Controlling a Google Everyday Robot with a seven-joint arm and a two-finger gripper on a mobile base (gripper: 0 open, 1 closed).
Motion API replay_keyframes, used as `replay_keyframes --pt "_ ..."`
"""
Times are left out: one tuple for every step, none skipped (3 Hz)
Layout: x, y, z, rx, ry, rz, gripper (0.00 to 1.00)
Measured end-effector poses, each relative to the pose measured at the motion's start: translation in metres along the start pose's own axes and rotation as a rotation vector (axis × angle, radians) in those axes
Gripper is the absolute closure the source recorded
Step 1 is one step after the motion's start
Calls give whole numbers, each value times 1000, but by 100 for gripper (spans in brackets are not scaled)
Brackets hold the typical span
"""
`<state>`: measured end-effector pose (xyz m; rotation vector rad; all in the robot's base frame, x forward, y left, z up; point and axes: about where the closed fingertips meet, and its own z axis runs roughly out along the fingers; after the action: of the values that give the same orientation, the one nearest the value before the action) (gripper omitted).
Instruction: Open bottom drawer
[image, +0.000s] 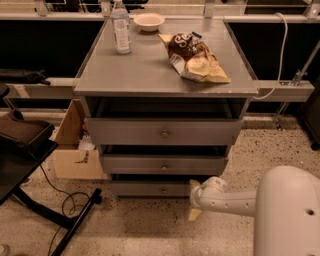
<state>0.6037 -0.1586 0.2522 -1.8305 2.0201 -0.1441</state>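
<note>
Down by the floor, our gripper (194, 200) hangs just beside the right end of the bottom drawer (145, 188), the lowest of three. Its two tan fingers (194, 215) are spread apart, one above the other, and hold nothing. The drawer's little round knob (163, 190) sits to the left, untouched.

Jaws just right of bottom drawer (145, 189), lowest of three.
</note>
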Motion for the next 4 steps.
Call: replay_keyframes --pt "-5 0 43 -10 3 -17 0" --pt "-9 -9 78 -16 50 -65 0" --pt "-13 -21 106 -22 105 -112 0" --pt "-20 -37 125 -26 157 -155 3"
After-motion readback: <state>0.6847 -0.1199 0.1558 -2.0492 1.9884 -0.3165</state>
